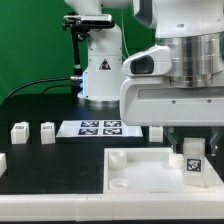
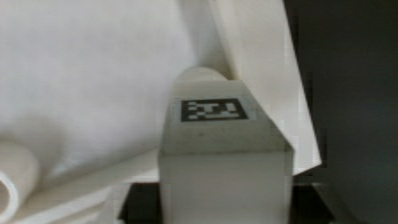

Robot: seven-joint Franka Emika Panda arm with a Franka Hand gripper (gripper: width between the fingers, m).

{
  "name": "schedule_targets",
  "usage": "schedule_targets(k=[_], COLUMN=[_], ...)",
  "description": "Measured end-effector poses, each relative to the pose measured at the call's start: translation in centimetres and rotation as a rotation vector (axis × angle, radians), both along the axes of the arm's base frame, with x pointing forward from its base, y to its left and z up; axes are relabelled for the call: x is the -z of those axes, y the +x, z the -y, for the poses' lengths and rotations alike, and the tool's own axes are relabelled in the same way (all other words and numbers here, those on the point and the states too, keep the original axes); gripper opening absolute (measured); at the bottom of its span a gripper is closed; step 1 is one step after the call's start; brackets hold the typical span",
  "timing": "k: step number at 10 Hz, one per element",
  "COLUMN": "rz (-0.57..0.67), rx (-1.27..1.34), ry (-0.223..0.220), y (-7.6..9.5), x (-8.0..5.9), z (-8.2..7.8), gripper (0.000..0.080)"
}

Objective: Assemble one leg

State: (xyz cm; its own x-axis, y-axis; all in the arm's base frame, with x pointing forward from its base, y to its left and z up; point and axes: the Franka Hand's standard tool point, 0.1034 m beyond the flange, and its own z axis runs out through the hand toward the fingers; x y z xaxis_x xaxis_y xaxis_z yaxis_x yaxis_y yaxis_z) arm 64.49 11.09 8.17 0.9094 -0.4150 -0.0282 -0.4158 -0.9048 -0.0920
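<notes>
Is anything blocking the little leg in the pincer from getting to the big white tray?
No, nothing visible. The pincer holds the leg right at the tray, and the wrist view shows white tray and a dark background behind it. Some of the loose legs sit far off, at the exterior view's left.

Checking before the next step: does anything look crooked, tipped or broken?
Nothing stands out. The gripper holds a leg upright at the tray; three loose legs stand beside the marker board, untipped.

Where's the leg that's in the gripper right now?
The leg is at the exterior view's right, held in the gripper over the right end of the tray, well to the right of the marker board.
</notes>
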Motion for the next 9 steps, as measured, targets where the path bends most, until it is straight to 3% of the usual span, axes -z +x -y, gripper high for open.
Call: schedule_targets(k=[5, 8, 9], rz=[-0.084, -0.115, -0.109], rx=[0.711, 0.891, 0.843], ry=[0.043, 0.053, 0.053], y=[-0.27, -0.44, -0.46], x=[0.2, 0.22, 0.28], z=[0.5, 0.47, 0.45], gripper=[0.0294, 0.0299, 0.0299])
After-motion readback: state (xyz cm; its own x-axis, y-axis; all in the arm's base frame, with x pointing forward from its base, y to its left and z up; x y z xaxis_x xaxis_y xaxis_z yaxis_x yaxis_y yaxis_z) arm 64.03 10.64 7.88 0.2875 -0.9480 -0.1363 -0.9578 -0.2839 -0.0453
